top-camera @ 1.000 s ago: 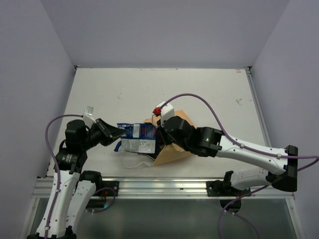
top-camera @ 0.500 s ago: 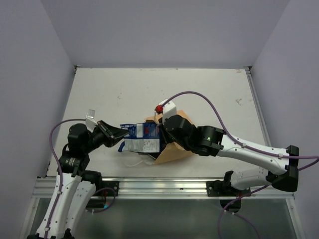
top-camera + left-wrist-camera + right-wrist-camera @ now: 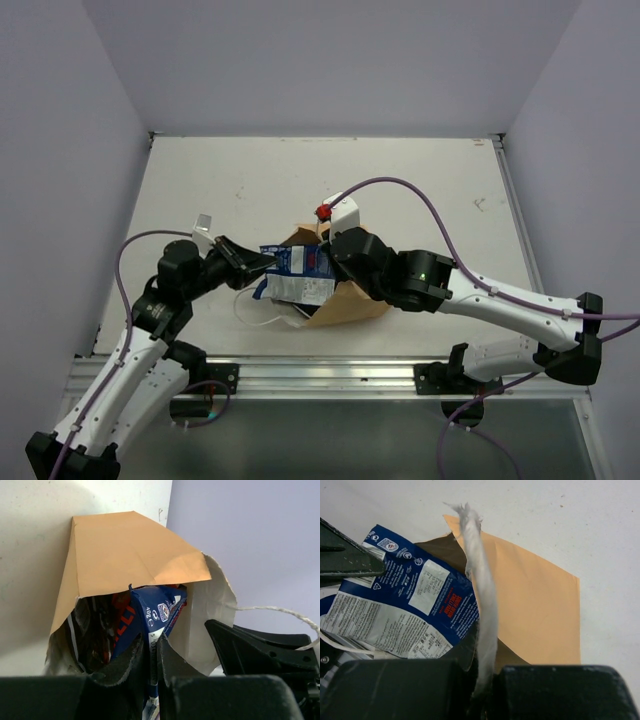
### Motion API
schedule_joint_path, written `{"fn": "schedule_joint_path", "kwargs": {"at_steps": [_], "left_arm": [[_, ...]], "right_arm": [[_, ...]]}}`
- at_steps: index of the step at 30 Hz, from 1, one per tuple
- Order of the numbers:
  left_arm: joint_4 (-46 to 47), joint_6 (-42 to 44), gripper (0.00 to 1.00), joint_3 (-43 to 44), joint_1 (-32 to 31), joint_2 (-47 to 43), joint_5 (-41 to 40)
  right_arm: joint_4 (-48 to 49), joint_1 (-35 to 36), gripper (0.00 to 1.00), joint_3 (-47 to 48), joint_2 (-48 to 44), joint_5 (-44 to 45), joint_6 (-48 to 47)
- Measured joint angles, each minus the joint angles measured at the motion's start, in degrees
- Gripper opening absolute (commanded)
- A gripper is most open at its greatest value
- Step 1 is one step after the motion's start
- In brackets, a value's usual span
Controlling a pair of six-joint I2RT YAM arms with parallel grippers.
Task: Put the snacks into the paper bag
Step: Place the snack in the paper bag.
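Blue packet (image 3: 156,607), half in the bag (image 3: 125,550), is pinched by the left gripper (image 3: 154,647) at nine o'clock. The right gripper (image 3: 481,675) nips the cord (image 3: 481,595). Next, I think: push deeper, let go.

**A pale table boxed in by plain walls**

The table (image 3: 400,180) is off-white and matte, with a few dark scuffs (image 3: 488,203) near its far right corner and fainter specks toward the middle left. Three plain walls close it in: a back wall (image 3: 330,60), a left wall (image 3: 60,180) and a right wall (image 3: 590,150), all pale lavender-grey. A slotted aluminium rail (image 3: 330,375) runs along the near edge, and below it lies a dull grey-green surface (image 3: 330,440). The light is soft and even.
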Motion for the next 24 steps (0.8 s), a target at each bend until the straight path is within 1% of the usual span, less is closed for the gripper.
{"fn": "schedule_joint_path", "kwargs": {"at_steps": [5,11,19,24], "left_arm": [[0.5,-2.1,0.0,1.8,-0.7,-1.4,-2.9],[1.6,-3.4,0.0,6.1,-1.5,-1.0,-3.9],[3.7,-4.2,0.0,7.0,-6.6,2.1,-5.3],[5.0,-4.3,0.0,6.9,-9.6,4.2,-5.9]], "right_arm": [[-0.1,0.1,0.0,0.0,0.0,0.0,0.2],[-0.1,0.2,0.0,0.0,0.0,-0.3,0.4],[-1.2,0.2,0.0,0.5,0.0,-2.3,0.3],[-3.2,0.2,0.0,1.7,0.0,-1.3,-0.5]]}}
